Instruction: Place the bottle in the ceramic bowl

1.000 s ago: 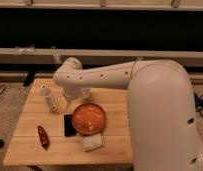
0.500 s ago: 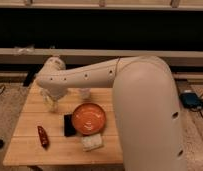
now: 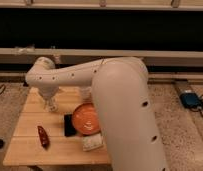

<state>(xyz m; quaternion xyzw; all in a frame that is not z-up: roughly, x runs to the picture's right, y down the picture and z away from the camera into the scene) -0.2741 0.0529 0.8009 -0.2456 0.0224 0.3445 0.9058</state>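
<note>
The orange ceramic bowl (image 3: 86,119) sits near the middle of the wooden table (image 3: 30,150). A small clear bottle (image 3: 51,105) stands upright at the back left of the table, to the left of the bowl. My white arm reaches across from the right and bends down at the far left. My gripper (image 3: 48,98) is at the top of the bottle, mostly hidden by the wrist. I cannot tell whether it touches the bottle.
A black square object (image 3: 69,125) lies against the bowl's left side. A white sponge-like block (image 3: 92,142) lies in front of the bowl. A red chili pepper (image 3: 43,136) lies at the front left. A pale wall ledge runs behind the table.
My arm has swung further left and its bulk now hides part of the bowl. The wrist has moved over the bottle. The bottle and bowl have not moved.
</note>
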